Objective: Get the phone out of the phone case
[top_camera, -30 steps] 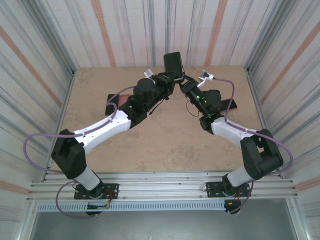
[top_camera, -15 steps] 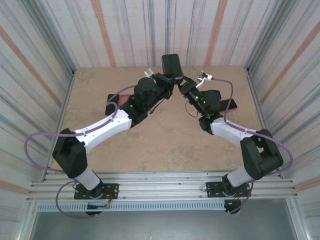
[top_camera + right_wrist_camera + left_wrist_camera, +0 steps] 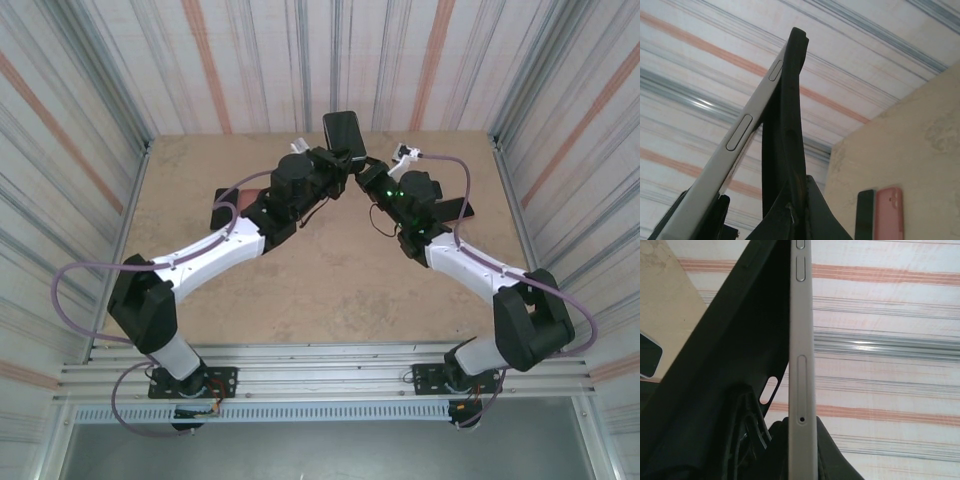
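Both arms hold the phone upright in the air over the far middle of the table. In the left wrist view its silver edge runs straight up, and my left gripper is shut on its lower end. The black phone case leans away from the phone to the left, split off at the bottom. In the right wrist view my right gripper is shut on the black phone case, and the silver phone angles off to its left, still meeting the case at the top.
A pink case and a dark phone lie on the table's left side, and the same pair shows as pink case and dark phone. Another dark phone lies at the right. Striped walls close in three sides.
My left gripper has shut on the phone's lower end. The phone and case have barely moved, and the right arm's wrist has turned a little.
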